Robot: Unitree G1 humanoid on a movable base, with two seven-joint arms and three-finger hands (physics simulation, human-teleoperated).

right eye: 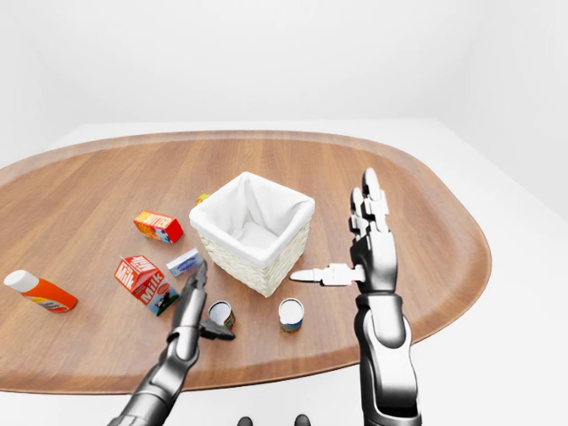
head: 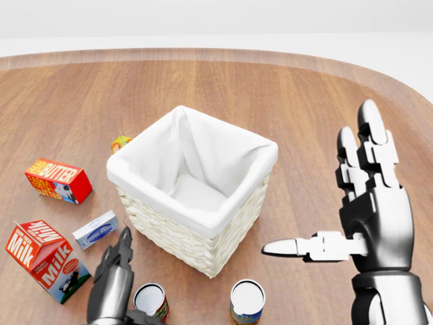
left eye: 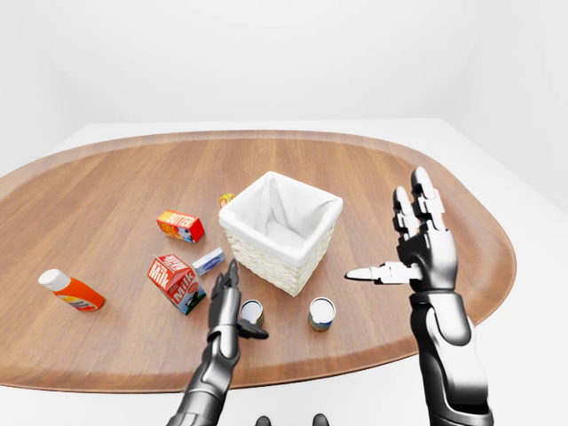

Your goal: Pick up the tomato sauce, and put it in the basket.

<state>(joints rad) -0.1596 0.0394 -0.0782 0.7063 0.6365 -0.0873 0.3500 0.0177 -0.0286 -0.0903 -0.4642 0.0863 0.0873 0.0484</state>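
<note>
The step in hand is the reach, with nothing lifted yet. The small round tin with a red and green label (head: pixel 150 299), which I take to be the tomato sauce though the label is too small to read, stands upright on the oval wooden table (head: pixel 304 101) at about 7 o'clock of the square white-lined wicker basket (head: pixel 169 230) in the head view. The left hand (left eye: pixel 224 311) sits just beside it at its 9 o'clock, fingers straight and close together, thumb pointing toward the tin, grasping nothing. The right hand (left eye: pixel 422 253) is raised at the basket's 3 o'clock, well apart from everything, fingers released and palm empty. A second tin with a blue and yellow label (head: pixel 247 300) stands at the basket's 5 o'clock, near enough to be mistaken for the target. The red milk carton (head: pixel 46 261) lies at the left hand's 10 o'clock. The next move probably calls for sliding the left hand toward 3 o'clock until fingers and thumb bracket the tin, then closing before lifting toward 1 o'clock over the basket rim.
</note>
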